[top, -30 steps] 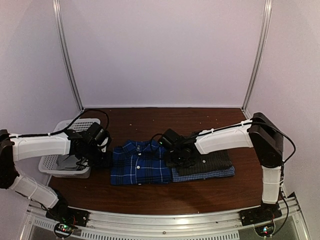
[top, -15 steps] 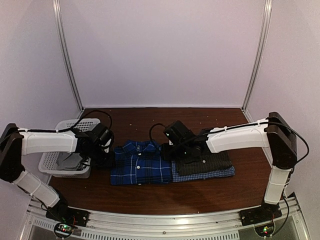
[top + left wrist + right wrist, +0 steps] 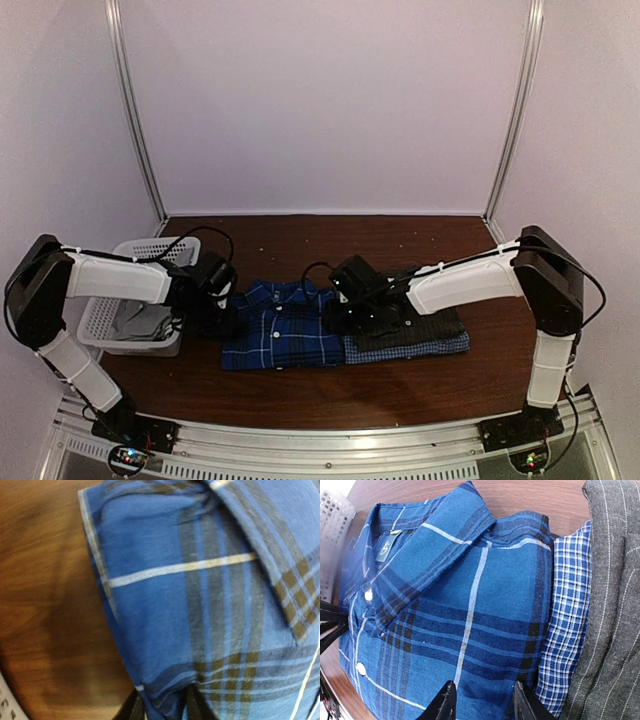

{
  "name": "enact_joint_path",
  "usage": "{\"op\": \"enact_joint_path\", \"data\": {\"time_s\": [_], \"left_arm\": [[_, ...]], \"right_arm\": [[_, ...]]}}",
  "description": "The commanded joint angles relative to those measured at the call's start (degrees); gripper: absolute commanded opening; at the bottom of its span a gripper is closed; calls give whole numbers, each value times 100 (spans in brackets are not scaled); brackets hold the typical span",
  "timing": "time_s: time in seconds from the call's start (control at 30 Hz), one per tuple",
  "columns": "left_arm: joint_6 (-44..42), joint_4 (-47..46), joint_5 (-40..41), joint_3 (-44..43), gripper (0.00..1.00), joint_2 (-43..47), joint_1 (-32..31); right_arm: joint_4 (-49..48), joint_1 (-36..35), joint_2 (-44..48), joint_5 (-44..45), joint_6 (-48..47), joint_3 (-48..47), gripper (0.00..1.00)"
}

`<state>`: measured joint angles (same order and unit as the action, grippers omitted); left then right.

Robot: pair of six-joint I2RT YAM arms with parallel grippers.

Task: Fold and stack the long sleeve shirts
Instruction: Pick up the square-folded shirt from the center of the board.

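Holding something grey (image 3: 140,326), the basket (image 3: 100,322) sits beside the plaid shirt (image 3: 280,330), pinched by left tool (image 3: 162,707); right tool (image 3: 485,702) spread.

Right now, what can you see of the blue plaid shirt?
The blue plaid shirt is soft woven cloth, royal blue and navy with thin white lines. It has a collar, a neck label and white buttons down the front. It lies folded flat on the brown table, collar at the far side. Its right edge meets a small-checked blue shirt. The left gripper and right gripper each straddle an edge; whether they pinch it, I cannot tell.
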<state>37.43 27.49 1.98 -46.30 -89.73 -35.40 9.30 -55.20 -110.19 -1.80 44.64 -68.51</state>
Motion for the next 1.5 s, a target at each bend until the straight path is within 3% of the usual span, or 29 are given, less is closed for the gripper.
{"op": "enact_joint_path", "data": {"time_s": [0.0, 0.1, 0.43, 0.8, 1.2, 1.47], "left_arm": [[-83, -303, -47, -98, 16, -190, 42], [-52, -221, 148, -117, 0, -205, 48], [-153, 191, 567, -176, 0, 58, 205], [-271, 0, 259, -107, 0, -9, 209], [-323, -78, -114, -292, 0, 72, 201], [-324, 258, -439, -751, 0, 544, 193]], "right_arm": [[-144, 35, -39, -18, 80, 139, 41], [-129, 36, -29, 17, 88, 179, 42], [-139, 31, -190, -56, 71, 81, 47], [-165, -48, -639, -204, 93, -259, 49], [418, -108, -785, 149, -21, -951, 0], [966, -114, -581, 584, -334, -1578, 0]]}}
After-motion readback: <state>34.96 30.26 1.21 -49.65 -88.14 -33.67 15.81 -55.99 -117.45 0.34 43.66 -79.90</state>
